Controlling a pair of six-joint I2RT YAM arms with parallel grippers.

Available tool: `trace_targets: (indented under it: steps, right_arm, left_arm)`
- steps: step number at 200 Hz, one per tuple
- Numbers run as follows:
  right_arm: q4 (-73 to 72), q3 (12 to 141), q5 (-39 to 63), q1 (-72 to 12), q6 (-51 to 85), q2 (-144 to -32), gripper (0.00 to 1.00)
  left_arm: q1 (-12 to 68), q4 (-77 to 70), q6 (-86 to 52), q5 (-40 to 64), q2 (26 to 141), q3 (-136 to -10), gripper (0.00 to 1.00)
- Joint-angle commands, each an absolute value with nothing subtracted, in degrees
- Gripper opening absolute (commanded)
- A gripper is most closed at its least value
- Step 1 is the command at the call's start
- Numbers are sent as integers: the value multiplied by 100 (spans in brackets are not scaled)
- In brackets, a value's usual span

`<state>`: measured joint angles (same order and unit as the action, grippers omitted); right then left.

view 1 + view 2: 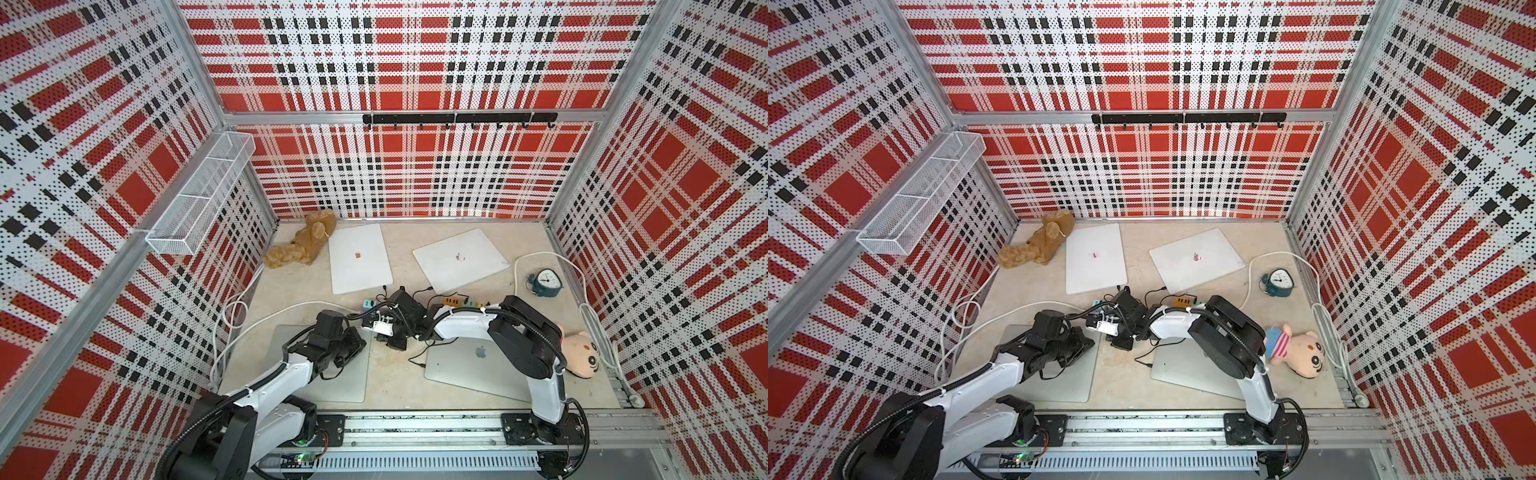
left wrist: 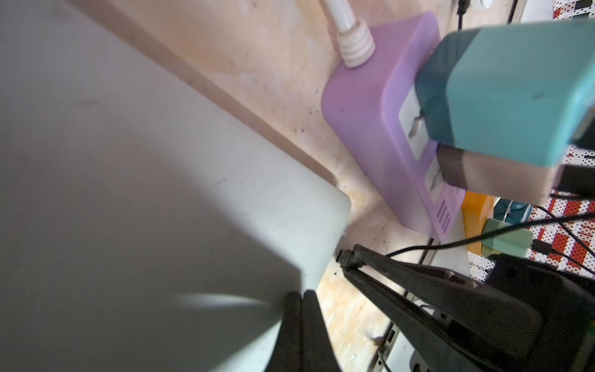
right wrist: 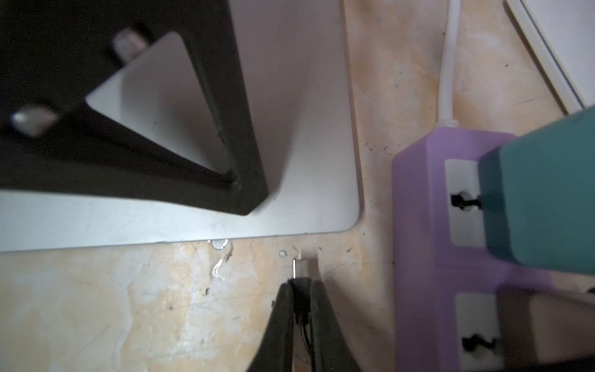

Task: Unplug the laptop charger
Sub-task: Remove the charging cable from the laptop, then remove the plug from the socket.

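Right gripper (image 3: 301, 286) jaws pinched the charger plug (image 3: 300, 269) just beside the lower-left grey laptop (image 1: 343, 386), left gripper (image 2: 301, 298) jaws stood closed and empty over its corner, purple power strip (image 3: 418, 225) and teal adapter (image 3: 541, 193) sat close by.

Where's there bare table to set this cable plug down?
Free: between the left grey laptop and right grey laptop; also between the left white laptop and right white laptop. Crowded: around the purple power strip and its chargers.
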<state>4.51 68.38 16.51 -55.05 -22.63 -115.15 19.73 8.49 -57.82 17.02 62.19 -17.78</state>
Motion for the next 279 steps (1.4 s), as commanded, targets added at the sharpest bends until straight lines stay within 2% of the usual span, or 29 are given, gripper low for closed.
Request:
trace_targets:
  steps: [1,28,64,87,158,174,204,239,279]
  right_arm:
    - [593,6759,1648,-5581,-2315,-11270,5]
    - [594,6709,1626,-5616,-2261,-11137,10]
    - [472,6549,1650,-5651,-2089,-10786,28]
    - [431,6474,1643,-5686,-2006,-10564,36]
    - [-369,5702,1255,-5607,-1217,-9108,38]
    - [-635,5464,1138,-5482,-742,-8723,39]
    - [-531,5391,626,-5369,166,-8283,44]
    - [-9,5602,229,-5336,1154,-8172,48]
    - [-152,5383,235,-5296,2115,-8155,48]
  left_arm:
    - [2021,1334,-5704,1424,6255,-1700,0]
    - [2026,1442,-5669,1376,6158,-1805,0]
    - [2021,1705,-5608,1310,5941,-2091,0]
    - [2013,1926,-5527,1224,5799,-2315,0]
    - [2004,2658,-5038,923,5614,-3329,0]
    - [2003,2827,-4869,804,5625,-3591,5]
    - [2012,3096,-4473,496,5793,-4035,25]
    - [2030,3190,-3992,367,6288,-4457,43]
    - [2156,3568,-3228,-1,7081,-5175,50]
